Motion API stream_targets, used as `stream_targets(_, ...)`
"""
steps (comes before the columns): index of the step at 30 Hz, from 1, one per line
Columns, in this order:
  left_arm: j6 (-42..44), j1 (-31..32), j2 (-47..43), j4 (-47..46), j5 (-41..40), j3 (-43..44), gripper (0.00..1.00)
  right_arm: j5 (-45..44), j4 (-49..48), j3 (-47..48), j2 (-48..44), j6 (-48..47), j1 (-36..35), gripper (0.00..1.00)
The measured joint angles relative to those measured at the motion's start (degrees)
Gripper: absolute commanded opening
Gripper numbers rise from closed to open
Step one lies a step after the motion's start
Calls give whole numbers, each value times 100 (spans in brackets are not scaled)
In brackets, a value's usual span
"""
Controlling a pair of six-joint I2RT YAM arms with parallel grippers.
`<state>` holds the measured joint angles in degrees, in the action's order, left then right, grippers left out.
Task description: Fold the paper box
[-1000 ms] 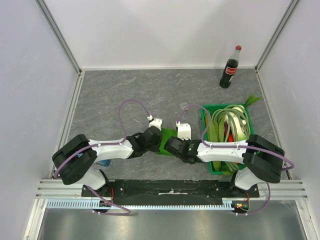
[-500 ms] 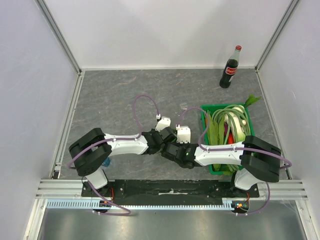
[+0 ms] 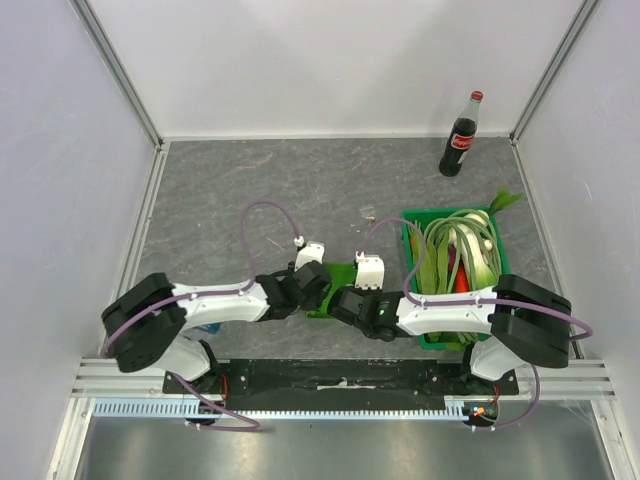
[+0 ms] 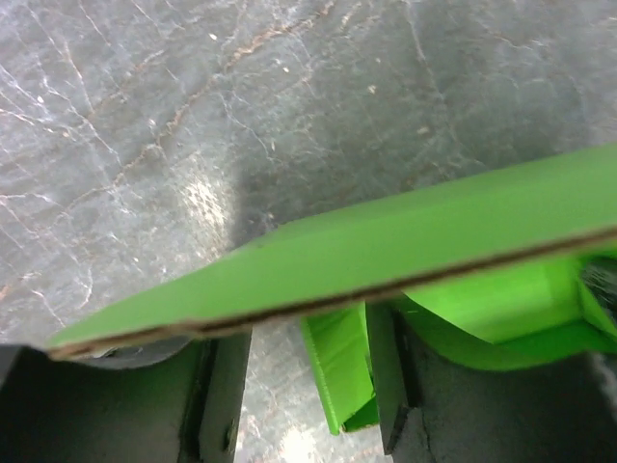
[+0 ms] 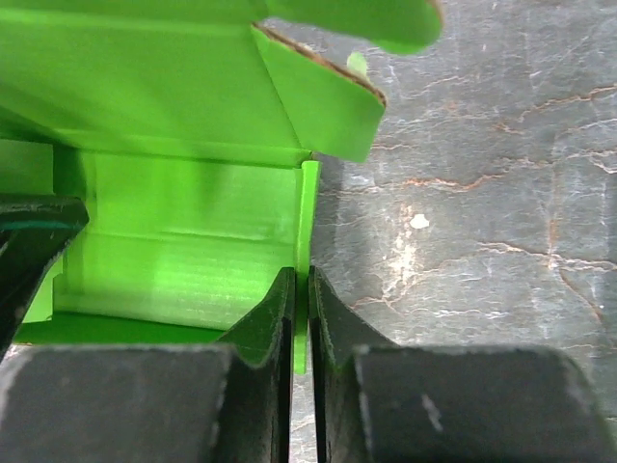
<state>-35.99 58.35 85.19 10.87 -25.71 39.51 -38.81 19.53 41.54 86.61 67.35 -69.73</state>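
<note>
The lime-green paper box [image 3: 338,275] lies low on the grey floor between my two wrists, partly hidden by them. My right gripper [image 5: 300,294] is shut on one thin upright wall of the paper box [image 5: 174,231], with the open inside of the box to its left. My left gripper [image 4: 304,386] stands open at the box's left side [image 3: 316,288]. A wide flap of the paper box [image 4: 405,241] slants across above its fingers, and a narrow flap [image 4: 342,362] rests against its right finger [image 4: 390,381]. In the top view my right gripper [image 3: 342,300] sits at the box's right edge.
A dark-green crate [image 3: 413,225] of long green vegetables stands right of the box, under the right arm. A cola bottle [image 3: 460,135] stands at the back right. White walls enclose the floor on three sides.
Half a second ago my left gripper was pushed right over the box with its jaws closed. It has since drawn back left and opened. The right gripper kept its grip.
</note>
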Motion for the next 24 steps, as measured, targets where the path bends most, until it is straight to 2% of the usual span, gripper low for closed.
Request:
stream_targets(3,26,-111,-450,4,470,-181,54,83,-68,0,0,-42,-33,0)
stream_targets(9,125,-361,-1110,9,1241,-199,42,144,-120,0,0,-114,-42,0)
stream_targets(11,131,-450,-1165,42,1436,-199,39,151,-127,0,0,-118,-42,0)
stream_targets(15,129,-776,-1163,275,1864,-199,40,155,-133,0,-4,-138,-46,0)
stream_targets(24,103,-975,-973,621,1991,-238,34,225,-133,0,-33,-157,-55,0)
